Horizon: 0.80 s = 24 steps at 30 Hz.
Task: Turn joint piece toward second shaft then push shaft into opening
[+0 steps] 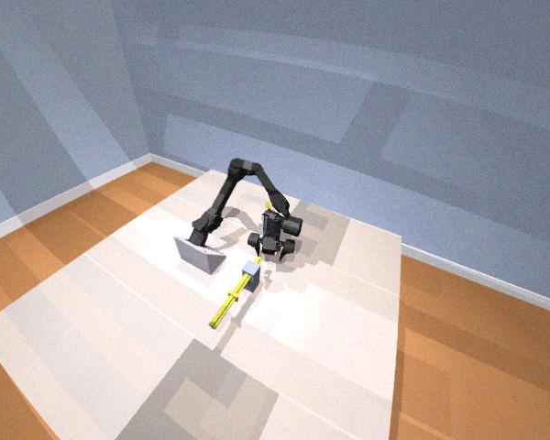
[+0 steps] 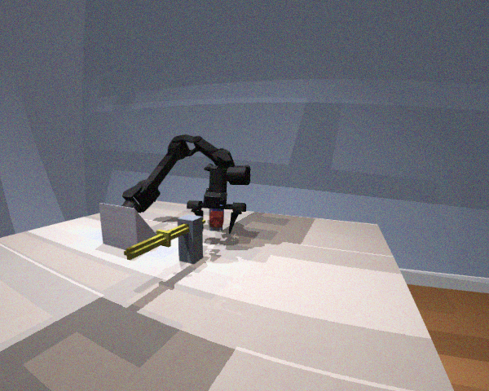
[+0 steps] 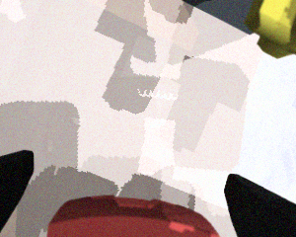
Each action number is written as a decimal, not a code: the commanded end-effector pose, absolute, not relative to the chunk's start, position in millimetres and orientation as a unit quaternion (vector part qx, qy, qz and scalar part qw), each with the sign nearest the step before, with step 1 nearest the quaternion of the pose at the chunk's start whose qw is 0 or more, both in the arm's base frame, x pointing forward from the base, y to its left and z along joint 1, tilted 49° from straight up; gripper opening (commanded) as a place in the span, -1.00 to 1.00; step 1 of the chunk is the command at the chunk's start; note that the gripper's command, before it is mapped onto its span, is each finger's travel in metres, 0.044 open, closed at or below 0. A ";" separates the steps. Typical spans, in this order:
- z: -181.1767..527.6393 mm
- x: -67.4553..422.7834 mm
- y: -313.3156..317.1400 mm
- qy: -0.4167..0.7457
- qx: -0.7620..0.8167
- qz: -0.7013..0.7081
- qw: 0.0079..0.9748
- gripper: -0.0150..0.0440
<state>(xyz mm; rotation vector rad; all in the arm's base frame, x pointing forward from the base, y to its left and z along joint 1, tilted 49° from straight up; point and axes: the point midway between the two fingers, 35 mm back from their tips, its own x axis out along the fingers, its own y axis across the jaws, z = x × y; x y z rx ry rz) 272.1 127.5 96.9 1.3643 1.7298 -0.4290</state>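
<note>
My gripper (image 1: 270, 248) (image 2: 215, 221) (image 3: 131, 173) is open and points down over the table. The red joint piece (image 2: 216, 217) (image 3: 133, 219) sits between the spread fingers, and neither finger touches it. The second yellow shaft (image 1: 225, 305) (image 2: 154, 242) runs through its grey-blue block (image 1: 251, 274) (image 2: 191, 239) and sticks out far on the side away from the joint piece. A yellow shaft end (image 3: 281, 20) shows at the top right of the wrist view. The tip of the fixed shaft (image 1: 268, 205) peeks out behind the wrist; its block is hidden by the arm.
A grey wedge (image 1: 199, 256) (image 2: 116, 229) stands at the arm's base, left of the blocks. The white table (image 1: 313, 331) (image 2: 299, 294) ends at a wooden floor (image 1: 478, 355) on the right.
</note>
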 end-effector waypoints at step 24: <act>109.4 276.1 106.1 0.771 0.577 -0.039 0.266 1.00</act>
